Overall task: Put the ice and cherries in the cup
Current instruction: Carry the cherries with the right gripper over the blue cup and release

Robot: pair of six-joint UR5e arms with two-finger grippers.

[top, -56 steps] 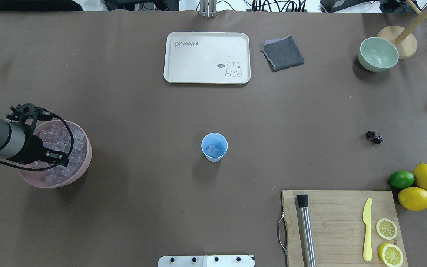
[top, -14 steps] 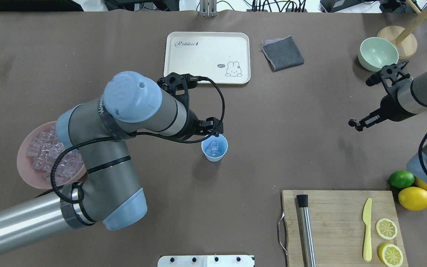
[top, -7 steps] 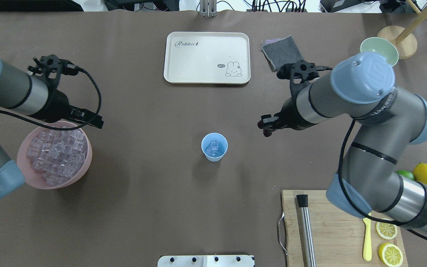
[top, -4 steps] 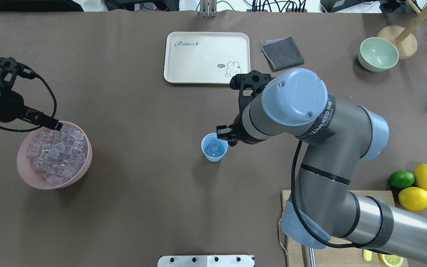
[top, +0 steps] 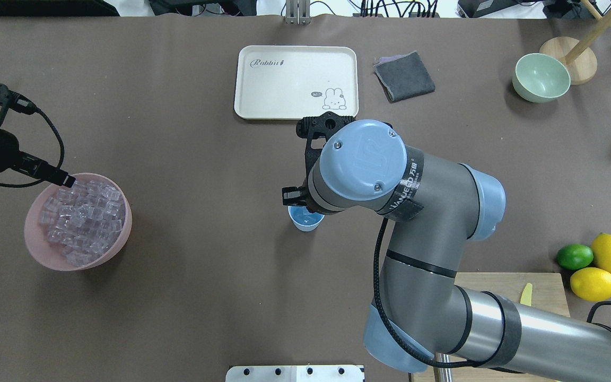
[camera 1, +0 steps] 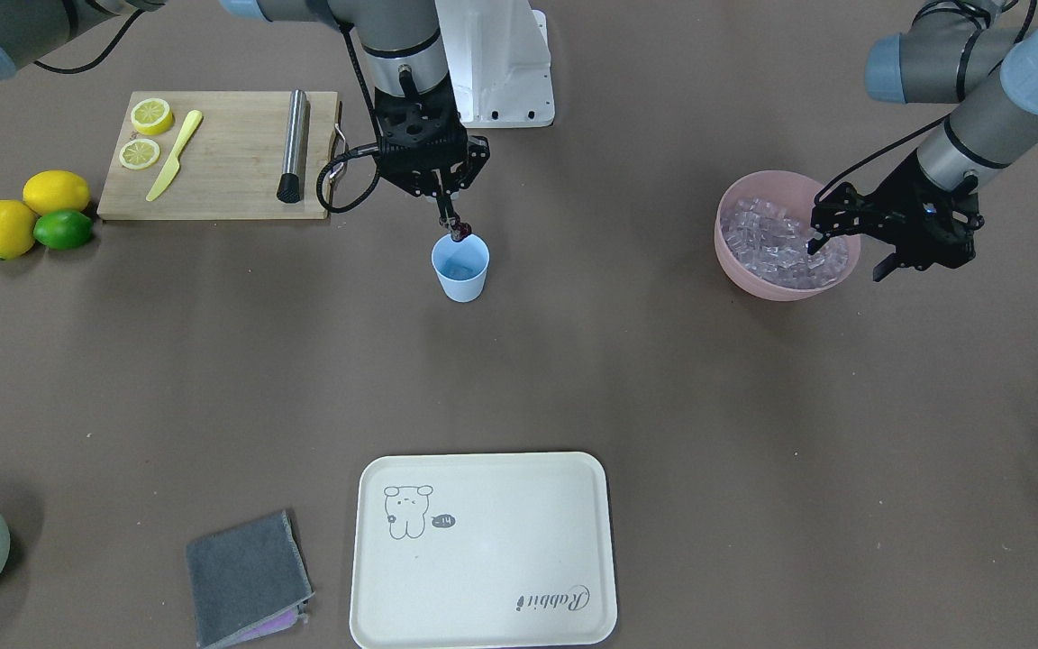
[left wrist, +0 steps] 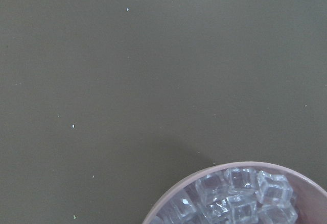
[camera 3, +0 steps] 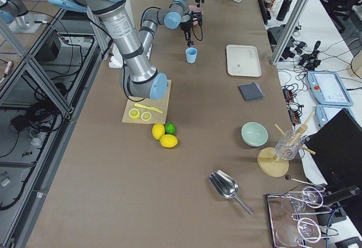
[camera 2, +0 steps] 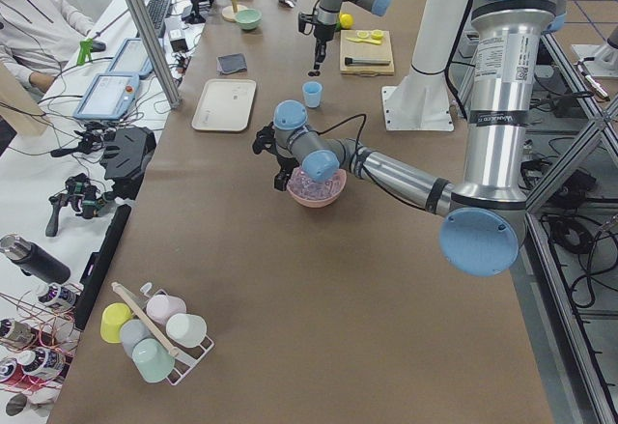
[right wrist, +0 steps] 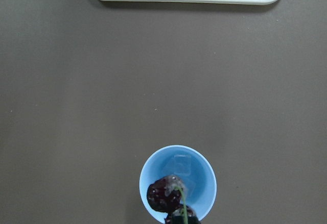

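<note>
1. Mid-table: light blue plastic cup (camera 1: 460, 268), upright, with a few clear ice cubes (right wrist: 182, 164) in its bottom.
2. The dark maroon cherries (right wrist: 164, 195) hang on a green stem just above the cup's mouth. I cannot tell whether they touch the rim.
3. The right gripper (camera 1: 454, 227) points straight down, fingers pressed together on the cherry stem.
4. Well left of the cup in the overhead view sits a large pink bowl (top: 37, 254), heaped with more cubes. The left gripper (camera 1: 848, 257) hangs at its far rim, fingers spread and closed on no cube.
5. Surface: a matte brown sheet (top: 178, 132) covers the whole table, with pale specks in the left wrist view.
6. Far side: a cream rabbit-print tray (top: 296, 82), a folded grey cloth (top: 404, 76) and a pale green bowl (top: 541, 77).
7. Near right: a wooden cutting board (camera 1: 217, 153) carries lemon slices, a yellow knife and a steel rod. Beside it are two lemons and a lime (top: 574, 256).
8. Room: aluminium frame posts (camera 2: 145, 28), a white side bench with tablets (camera 2: 106, 96) and cables, and a person in white (camera 2: 34, 28) at it.
</note>
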